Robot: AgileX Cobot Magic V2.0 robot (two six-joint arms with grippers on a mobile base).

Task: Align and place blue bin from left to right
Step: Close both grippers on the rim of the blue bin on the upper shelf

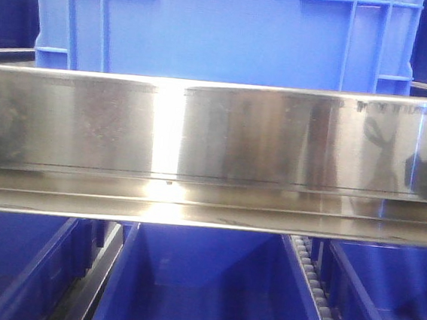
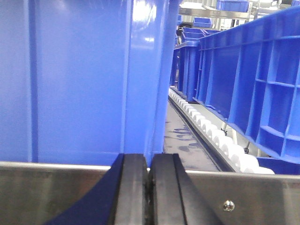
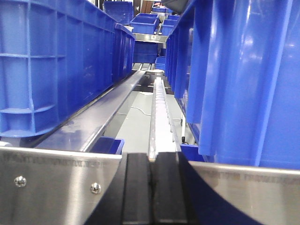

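The blue bin [image 1: 226, 25] stands behind the steel rail in the front view, light blue with raised ribs at its sides. Its wall [image 2: 84, 79] fills the left of the left wrist view. My left gripper [image 2: 149, 161] is shut, its black fingers pressed together with nothing between them, just below the bin's near corner edge. I cannot tell if it touches. The same bin's wall [image 3: 243, 79] fills the right of the right wrist view. My right gripper [image 3: 151, 159] is shut and empty, beside that wall. Neither gripper shows in the front view.
A shiny steel rail [image 1: 216, 130] crosses the front view, with darker blue crates [image 1: 201, 287] below it. Roller tracks [image 2: 211, 133] [image 3: 158, 108] run away from me. Ribbed blue crates flank the gaps [image 2: 253, 84] [image 3: 51, 70]. More crates are stacked far back [image 3: 147, 23].
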